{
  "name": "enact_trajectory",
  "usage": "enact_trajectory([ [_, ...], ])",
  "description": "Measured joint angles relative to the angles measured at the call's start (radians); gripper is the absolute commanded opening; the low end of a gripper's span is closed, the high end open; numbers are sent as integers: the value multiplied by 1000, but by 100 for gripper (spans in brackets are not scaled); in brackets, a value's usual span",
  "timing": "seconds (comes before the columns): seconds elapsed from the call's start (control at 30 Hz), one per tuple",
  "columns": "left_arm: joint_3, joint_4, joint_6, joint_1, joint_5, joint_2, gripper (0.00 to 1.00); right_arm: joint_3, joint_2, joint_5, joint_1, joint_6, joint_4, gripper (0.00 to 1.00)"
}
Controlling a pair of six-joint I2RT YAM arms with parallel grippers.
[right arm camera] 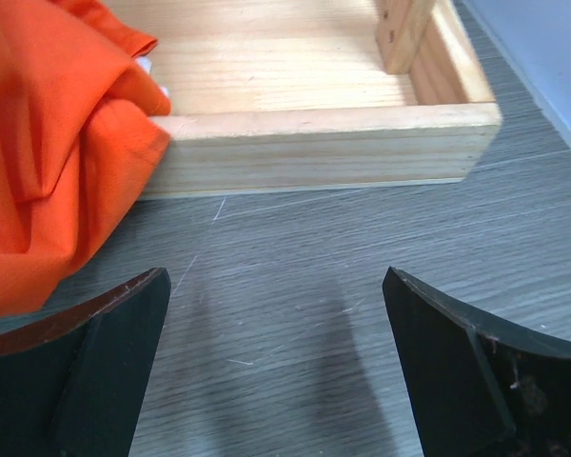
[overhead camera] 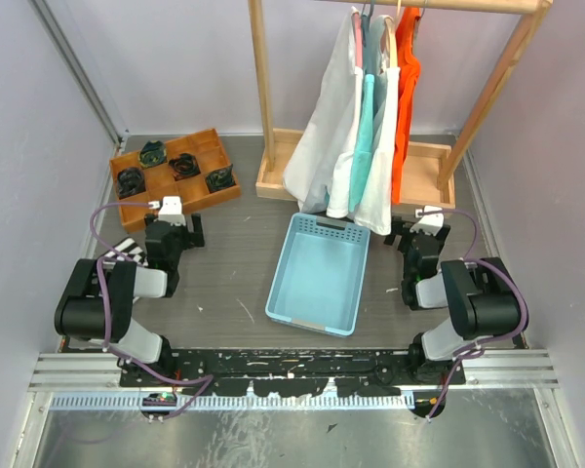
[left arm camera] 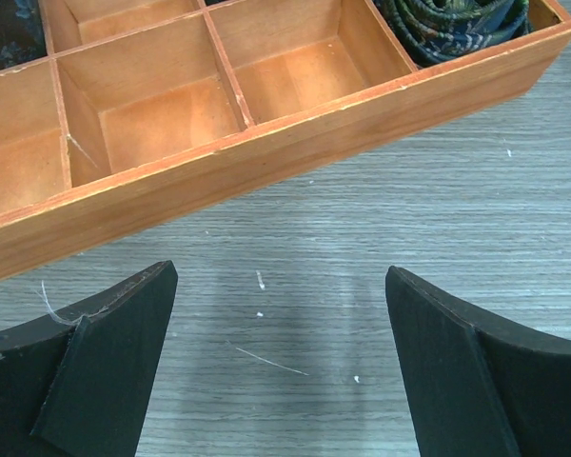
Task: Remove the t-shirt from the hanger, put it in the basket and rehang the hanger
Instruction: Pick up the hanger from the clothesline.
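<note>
Cloth t-shirts (overhead camera: 356, 146), white, teal and orange: on hangers along tall wooden rack (overhead camera: 264, 88), beside light-blue plastic basket (overhead camera: 317, 278). Left gripper (left arm camera: 281, 362), right gripper (right arm camera: 276, 362): spread wide, empty, low. Step: approach not begun; next, probably reach up and grasp a shirt.

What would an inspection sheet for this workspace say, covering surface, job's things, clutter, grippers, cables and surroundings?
Surface: grey wood-grain table, fine scratches and white specks.
Job's things: white garment, teal garment and orange t-shirt all hang from the wooden rack; empty blue basket lies below them.
Clutter: wooden compartment tray, some cells holding rolled patterned fabric.
Grippers: left gripper open over bare table beside the tray; right gripper open near the rack's base, holding nothing.
Cables: purple cables loop along both arms.
Surroundings: pale walls; metal rail at the near edge.
</note>
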Motion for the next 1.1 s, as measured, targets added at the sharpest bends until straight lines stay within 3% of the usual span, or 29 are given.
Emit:
enact_trajectory([
  [0.17, 48, -179, 14, 0, 50, -79, 98, 0, -127, 107, 0, 43, -111, 100],
  [0.43, 259, -518, -126, 0, 110, -332, 98, 288, -344, 287, 0, 229, -700, 100],
  [0.8, 389, -846, -466, 4, 142, -547, 98, 514, -631, 200, 0, 314, -1159, 100],
  [1.1, 544, -1053, -491, 4, 185, -604, 98, 746, -745, 88, 0, 298, -1336, 95],
])
